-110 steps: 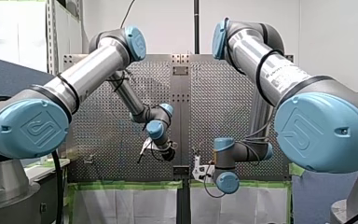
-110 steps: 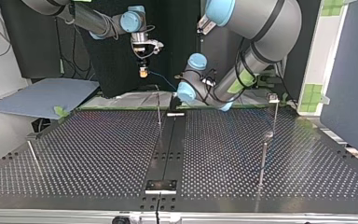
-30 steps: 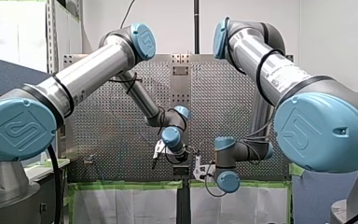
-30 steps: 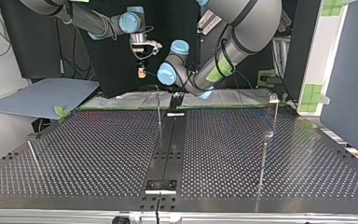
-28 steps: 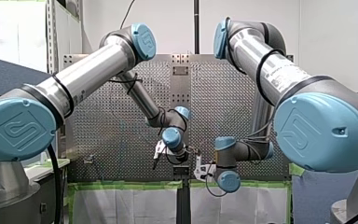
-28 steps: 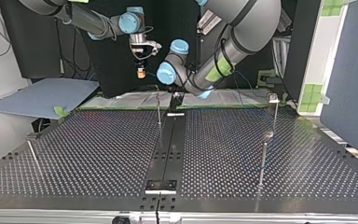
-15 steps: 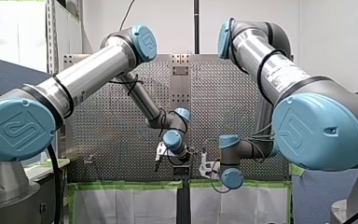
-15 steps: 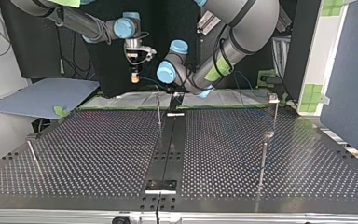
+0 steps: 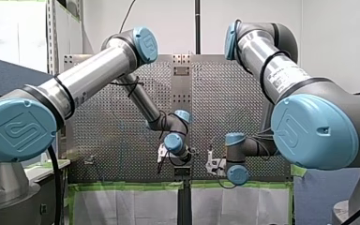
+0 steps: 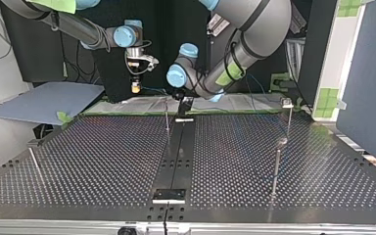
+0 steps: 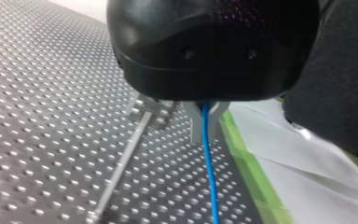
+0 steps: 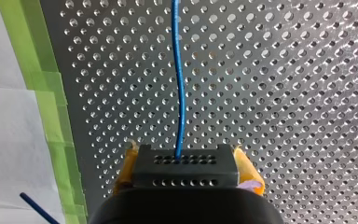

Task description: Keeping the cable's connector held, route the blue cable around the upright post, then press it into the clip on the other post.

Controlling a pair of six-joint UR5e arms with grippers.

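Between the yellow pads point(image 12: 245, 169) of my right gripper point(image 12: 185, 156) sits the black connector point(image 12: 186, 171), pinched tight. The blue cable point(image 12: 179, 84) comes out of it and runs straight ahead over the table point(image 12: 284, 93) full of little holes. My left gripper point(image 11: 204, 122) is closed on the same cable, which runs on ahead of its fingers. In the top view both grippers hang near the upper middle of the frame, by the table's far edge. The upright post point(image 10: 167, 115) stands just below them. A second post point(image 10: 288, 105) with a small block on top stands at the right, well apart.
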